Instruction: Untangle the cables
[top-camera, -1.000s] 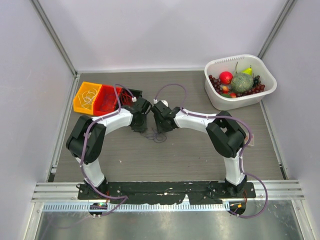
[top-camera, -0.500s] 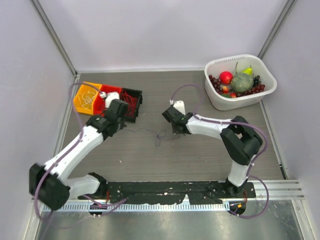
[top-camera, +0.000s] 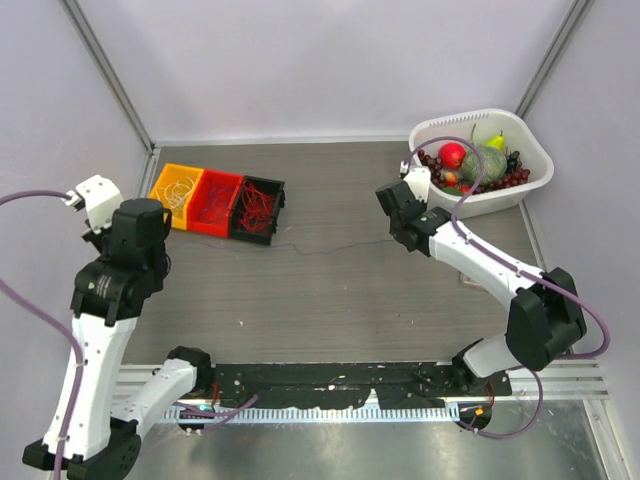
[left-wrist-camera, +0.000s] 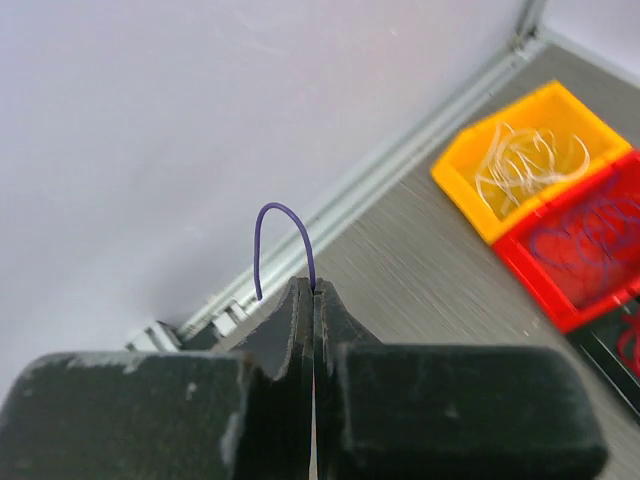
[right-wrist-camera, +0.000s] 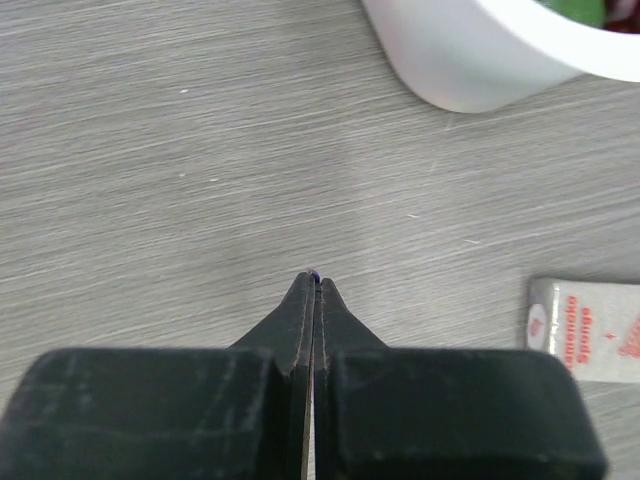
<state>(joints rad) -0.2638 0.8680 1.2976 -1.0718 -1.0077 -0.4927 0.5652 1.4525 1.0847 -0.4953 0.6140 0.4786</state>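
Note:
One thin dark purple cable runs stretched across the table between my two grippers. My left gripper is raised at the far left and shut on one end. In the left wrist view a short purple loop of cable sticks out above its closed tips. My right gripper is shut on the other end. Only a purple tip of the cable shows at its closed tips. No tangle shows on the table.
An orange bin holds white wires, a red bin purple wires and a black bin red wires. A white basket of fruit stands at the back right. A white label lies beside the right arm.
Both arms have pulled apart: the left swung far left and rose, the right moved right toward the basket. The small knot at the table's middle is gone and the cable now lies stretched.

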